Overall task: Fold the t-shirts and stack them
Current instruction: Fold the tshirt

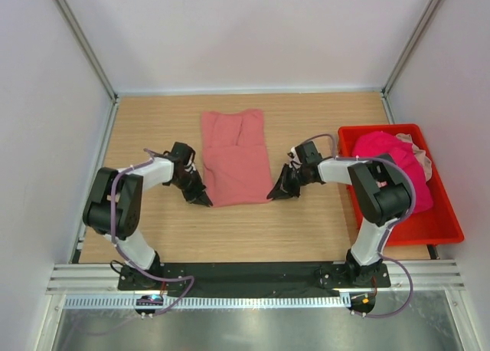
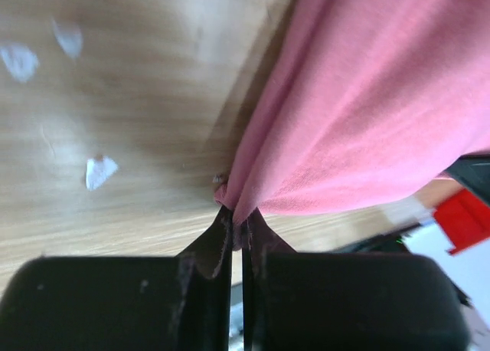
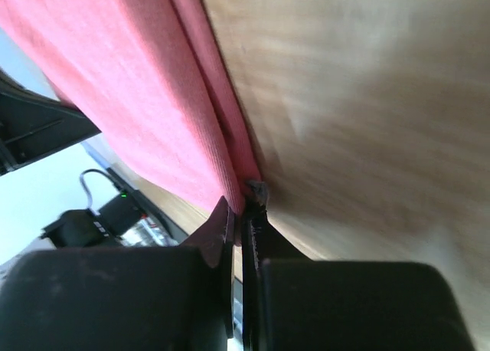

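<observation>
Salmon-pink cloth at the centre of the overhead frame: the salmon t-shirt (image 1: 234,158) lies flat on the wooden table (image 1: 145,121). It is folded into a long panel running from the upper middle down towards the arm bases. The sleeves are tucked in at the far end, and a crease runs down the upper half.

At the panel's lower left corner sits the left gripper (image 1: 204,200), low over the wood, its arm reaching in from the left of the frame. Left wrist view: the jaws are pressed together with a bunched fold of the pink hem pinched between the black tips. The cloth fans out from the pinch to the upper right of that frame, with bare wood to the upper left.

At the lower right corner of the same panel sits the right gripper (image 1: 274,194), mirroring the other. Right wrist view: the jaws are likewise closed on a thin edge of the pink cloth. The cloth runs off to the upper left, and wood grain fills the right side.

Whether the two pinched corners are raised off the wood cannot be told from above.

Along the right edge of the overhead frame stands the red bin (image 1: 448,227), well apart from the folded panel. Inside it the magenta t-shirt (image 1: 383,155) is heaped, bulging above the rim. The pale pink t-shirt (image 1: 419,158) peeks out at the heap's upper right, mostly covered
</observation>
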Robot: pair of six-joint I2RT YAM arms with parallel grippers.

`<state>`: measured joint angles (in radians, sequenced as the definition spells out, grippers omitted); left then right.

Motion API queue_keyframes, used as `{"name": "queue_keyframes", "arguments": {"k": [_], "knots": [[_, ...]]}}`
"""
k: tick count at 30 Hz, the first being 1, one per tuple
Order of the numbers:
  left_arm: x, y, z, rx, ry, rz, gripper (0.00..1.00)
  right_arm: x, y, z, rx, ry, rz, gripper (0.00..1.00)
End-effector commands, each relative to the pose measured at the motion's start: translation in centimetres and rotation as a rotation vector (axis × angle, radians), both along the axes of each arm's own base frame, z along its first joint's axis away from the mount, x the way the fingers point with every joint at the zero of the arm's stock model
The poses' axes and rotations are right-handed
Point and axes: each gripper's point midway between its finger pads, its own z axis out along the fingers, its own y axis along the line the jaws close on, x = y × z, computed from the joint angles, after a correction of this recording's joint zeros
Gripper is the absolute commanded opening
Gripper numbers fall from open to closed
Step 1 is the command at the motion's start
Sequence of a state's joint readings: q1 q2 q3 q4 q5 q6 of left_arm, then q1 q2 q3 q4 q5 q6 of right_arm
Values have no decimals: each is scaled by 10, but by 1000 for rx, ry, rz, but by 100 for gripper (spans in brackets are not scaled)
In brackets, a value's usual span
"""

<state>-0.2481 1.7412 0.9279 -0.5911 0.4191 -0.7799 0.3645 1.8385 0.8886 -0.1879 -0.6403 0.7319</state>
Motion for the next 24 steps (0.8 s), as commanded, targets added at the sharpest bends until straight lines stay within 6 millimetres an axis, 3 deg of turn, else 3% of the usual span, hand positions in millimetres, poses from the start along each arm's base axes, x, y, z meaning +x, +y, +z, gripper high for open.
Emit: {"name": "queue_keyframes", "arguments": {"k": [1, 5, 8, 13, 19, 24], "knots": [[-30, 24, -21, 215, -56, -76, 0, -33, -33, -28, -221, -6, 35, 1], [-77, 16, -13, 235, -59, -95, 0, -69, -40, -15, -237, -12, 62, 1], [-97, 7, 3, 217, -116, -79, 0, -97, -45, -5, -243, -19, 71, 1], [-137, 9, 24, 220, -158, -28, 0, -137, -59, 15, -234, -30, 58, 1], [-165, -4, 58, 94, -292, 25, 0, -174, -65, 41, -211, -81, 68, 1], [-175, -11, 85, 77, -328, -9, 0, -183, -68, 63, -190, -106, 58, 1]]}}
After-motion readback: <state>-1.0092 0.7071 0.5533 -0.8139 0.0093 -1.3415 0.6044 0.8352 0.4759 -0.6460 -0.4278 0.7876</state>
